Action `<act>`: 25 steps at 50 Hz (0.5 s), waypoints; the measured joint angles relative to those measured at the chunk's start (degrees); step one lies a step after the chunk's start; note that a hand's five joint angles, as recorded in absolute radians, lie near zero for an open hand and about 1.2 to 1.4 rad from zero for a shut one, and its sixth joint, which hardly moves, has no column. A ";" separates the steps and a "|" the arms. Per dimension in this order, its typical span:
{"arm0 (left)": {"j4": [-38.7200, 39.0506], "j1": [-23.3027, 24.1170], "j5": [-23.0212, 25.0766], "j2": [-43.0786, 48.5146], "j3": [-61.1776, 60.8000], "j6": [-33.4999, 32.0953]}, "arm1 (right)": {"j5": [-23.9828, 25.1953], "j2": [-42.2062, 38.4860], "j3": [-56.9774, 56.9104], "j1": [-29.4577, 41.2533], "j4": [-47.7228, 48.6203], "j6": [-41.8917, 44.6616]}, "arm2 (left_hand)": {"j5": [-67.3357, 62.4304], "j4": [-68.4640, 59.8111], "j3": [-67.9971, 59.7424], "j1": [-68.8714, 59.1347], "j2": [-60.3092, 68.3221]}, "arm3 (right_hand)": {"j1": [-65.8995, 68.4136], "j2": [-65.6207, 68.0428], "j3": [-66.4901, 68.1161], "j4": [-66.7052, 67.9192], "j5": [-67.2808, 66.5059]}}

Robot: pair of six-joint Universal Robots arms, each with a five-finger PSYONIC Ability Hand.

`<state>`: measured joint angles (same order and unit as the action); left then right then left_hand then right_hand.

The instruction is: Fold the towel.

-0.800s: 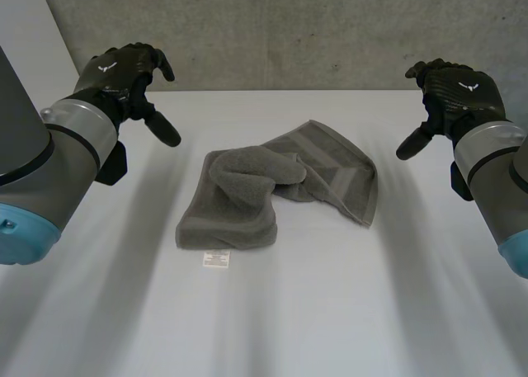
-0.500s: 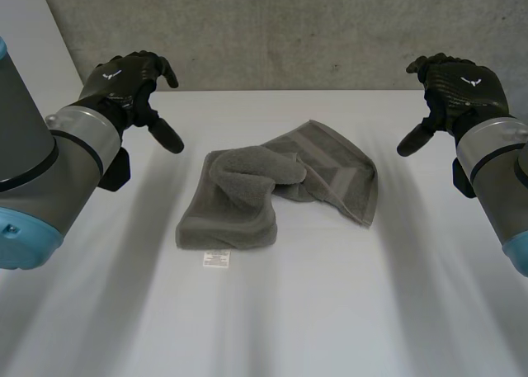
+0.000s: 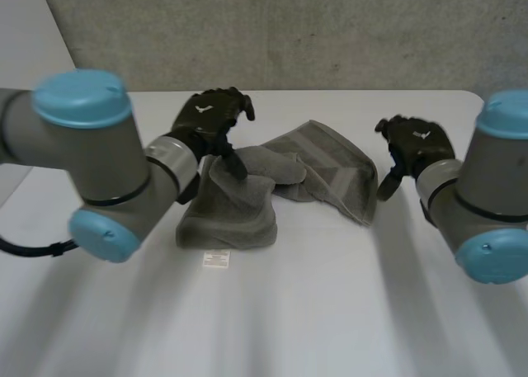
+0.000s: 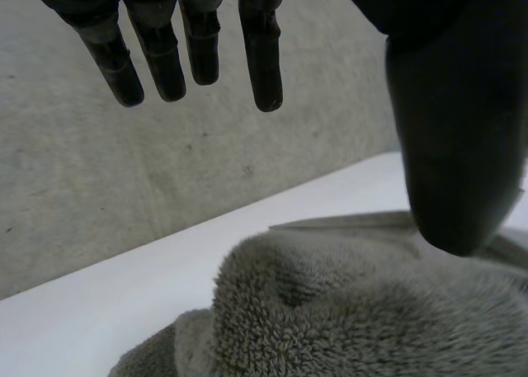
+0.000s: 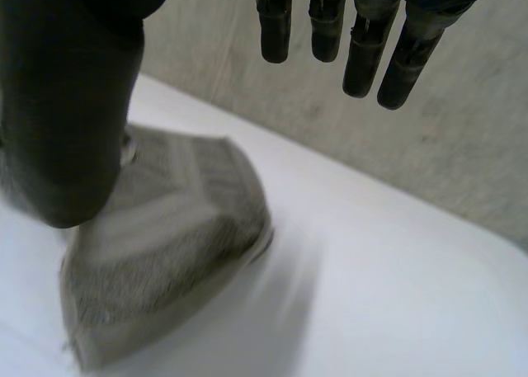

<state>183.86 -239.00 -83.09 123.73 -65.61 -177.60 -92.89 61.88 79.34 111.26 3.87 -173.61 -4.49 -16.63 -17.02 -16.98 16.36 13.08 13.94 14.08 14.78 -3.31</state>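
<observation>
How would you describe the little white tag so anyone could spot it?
A crumpled grey towel lies in the middle of the white table. Just by its near edge, on the robot's left side, sits the tag: a small white rectangle, paler and far smaller than the grey cloth.

Place: a robot test bench, most likely a lab
Table: plain white table (image 3: 330,311), filling the lower and middle frame of the head view, with one grey towel (image 3: 239,216) lying at its centre
Wall: rough grey concrete wall (image 3: 330,30) across the top of the frame, just behind the table's far edge; a paler smooth panel (image 3: 21,30) at upper left
Machines: left arm (image 3: 99,154) at the left of the frame and right arm (image 3: 487,212) at the right, thick grey joints with light-blue caps, both reaching in over the table
</observation>
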 measured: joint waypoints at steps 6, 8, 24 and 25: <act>0.41 1.79 -0.24 8.83 7.21 -6.79 | 0.01 -8.36 -4.34 1.46 0.43 -0.81 | -0.05 0.00 0.00 0.00 0.00 | 0.00 0.00 0.00 0.00 -0.01; 0.40 2.12 -0.44 10.73 8.68 -8.30 | -0.01 -10.42 -5.78 2.03 0.49 -1.11 | -0.15 0.00 0.00 0.00 0.00 | 0.02 0.00 0.00 0.00 -0.01; 0.42 3.38 -7.41 16.40 13.52 -19.18 | -0.90 -24.44 -20.02 6.49 -1.29 -1.75 | -16.53 -14.51 -13.82 -14.23 14.72 | 28.60 28.21 27.80 27.14 -27.86; 0.42 3.39 -7.52 16.40 13.53 -19.41 | -0.89 -24.57 -20.23 6.59 -1.31 -1.75 | -19.64 -17.78 -16.99 -17.37 18.00 | 33.82 33.64 33.07 31.28 -32.91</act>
<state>184.27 -235.61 -90.61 140.13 -52.09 -197.02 -93.79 37.31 59.12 117.85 2.56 -175.36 -24.12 -34.40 -34.00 -34.35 34.36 46.90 47.58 47.15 46.07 -36.22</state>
